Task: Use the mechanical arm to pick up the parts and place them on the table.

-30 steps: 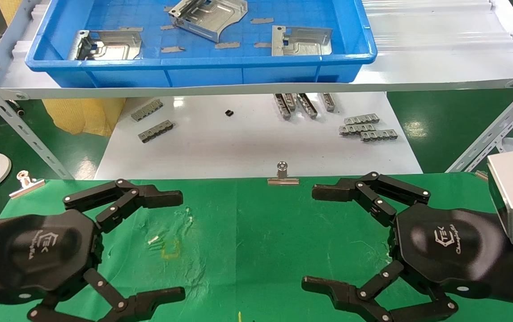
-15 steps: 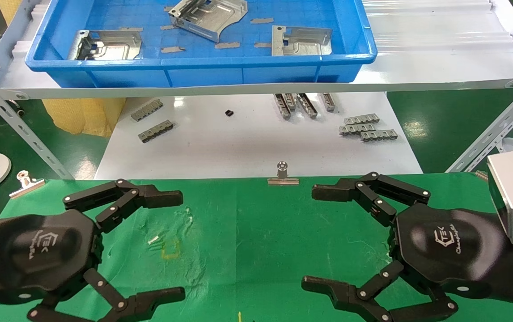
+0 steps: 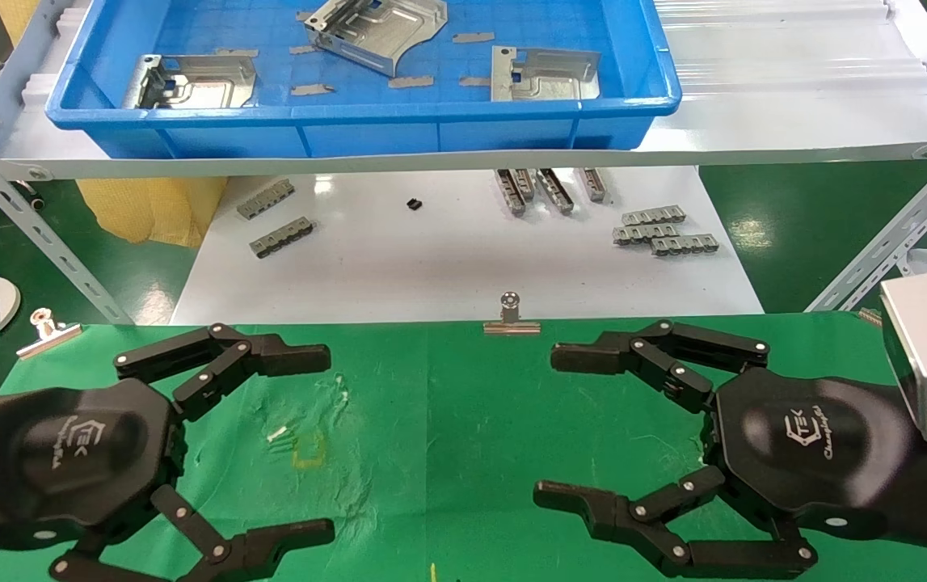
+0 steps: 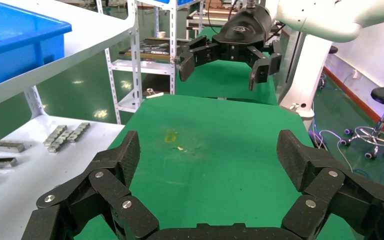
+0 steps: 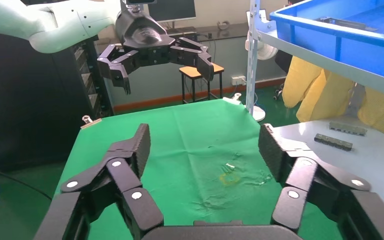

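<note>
A: Over the green table (image 3: 447,420)?
B: Left gripper (image 3: 319,443), then right gripper (image 3: 554,428), both spread wide, holding nothing.
A: The parts (image 3: 376,31)?
B: Beyond the table, in the blue bin (image 3: 366,121) on a shelf (image 3: 794,89); strips (image 3: 663,230) lie between.

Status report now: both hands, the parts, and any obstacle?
Left hand open, empty, over green table. Right hand open, empty, same table. Three parts in blue bin on the shelf, none picked. Nothing on cloth between hands.
</note>
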